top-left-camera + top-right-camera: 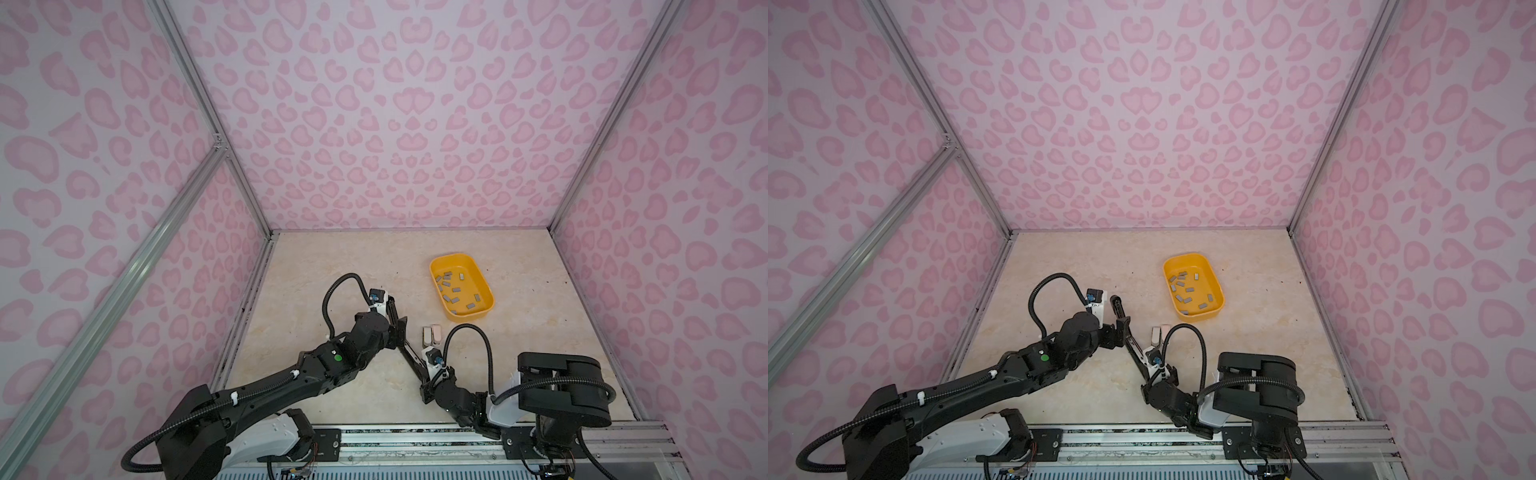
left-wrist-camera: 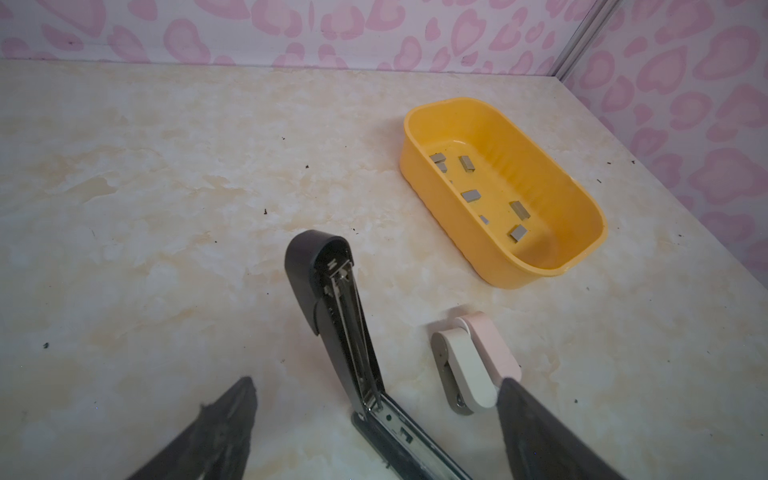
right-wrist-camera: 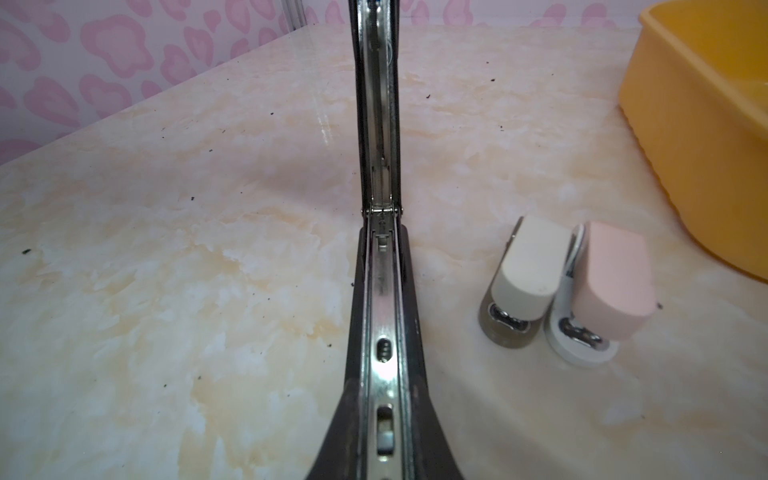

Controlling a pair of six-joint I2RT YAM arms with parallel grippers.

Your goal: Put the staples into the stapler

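Black stapler [image 2: 336,316] hinged open, R end effector [image 3: 384,432] clamping its base, L end effector [image 2: 376,382] spread wide

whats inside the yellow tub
Only staples: about a dozen small grey strips lying loose on the floor of the yellow tub. In the left wrist view its near wall hides part of that floor, so fewer strips show there.

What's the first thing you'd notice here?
A bright yellow tray sits toward the far right of the table, sprinkled with little grey staples. In the middle, a long black stapler is flipped wide open. Between it and the tray stand a tiny white stapler and a tiny pink stapler, side by side.
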